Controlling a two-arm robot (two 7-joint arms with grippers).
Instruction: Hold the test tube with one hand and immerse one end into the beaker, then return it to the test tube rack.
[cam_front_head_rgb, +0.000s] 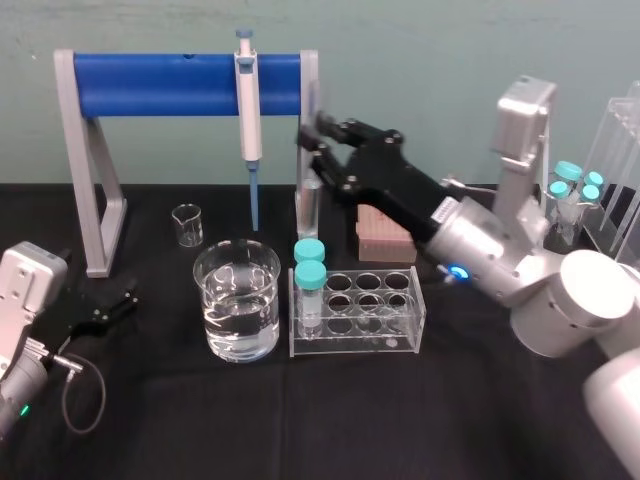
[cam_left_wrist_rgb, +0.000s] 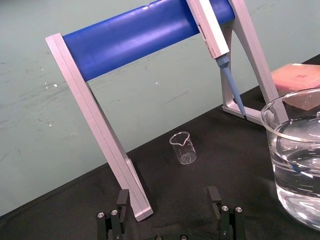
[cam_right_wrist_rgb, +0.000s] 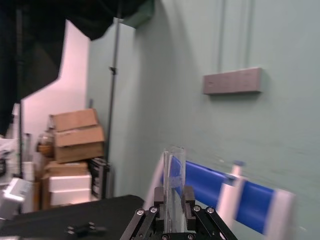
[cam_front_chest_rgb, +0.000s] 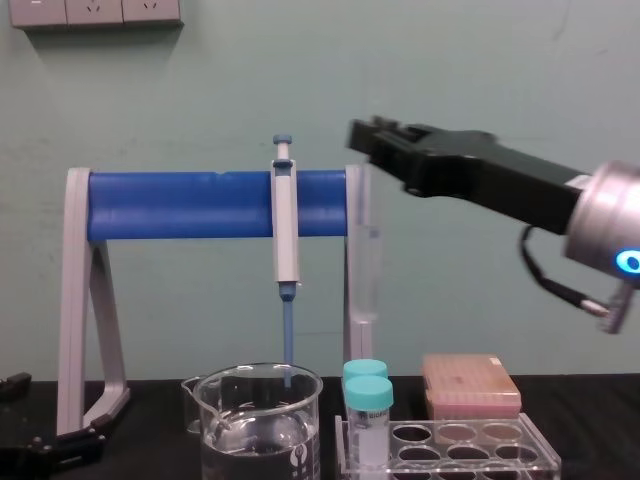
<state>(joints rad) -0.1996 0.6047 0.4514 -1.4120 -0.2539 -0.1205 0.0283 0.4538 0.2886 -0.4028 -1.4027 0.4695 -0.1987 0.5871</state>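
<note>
Fingers (cam_right_wrist_rgb: 188, 196) of right gripper (cam_front_head_rgb: 312, 135) clamped on upright test tube (cam_front_head_rgb: 308, 205), left gripper (cam_left_wrist_rgb: 168, 194) fingers apart

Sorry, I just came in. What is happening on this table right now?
The right gripper is shut on the test tube and holds it upright in the air, near the left end of the test tube rack. Its lower end is not in the beaker, which holds clear liquid. The left gripper rests open, low at the left of the table.
</note>
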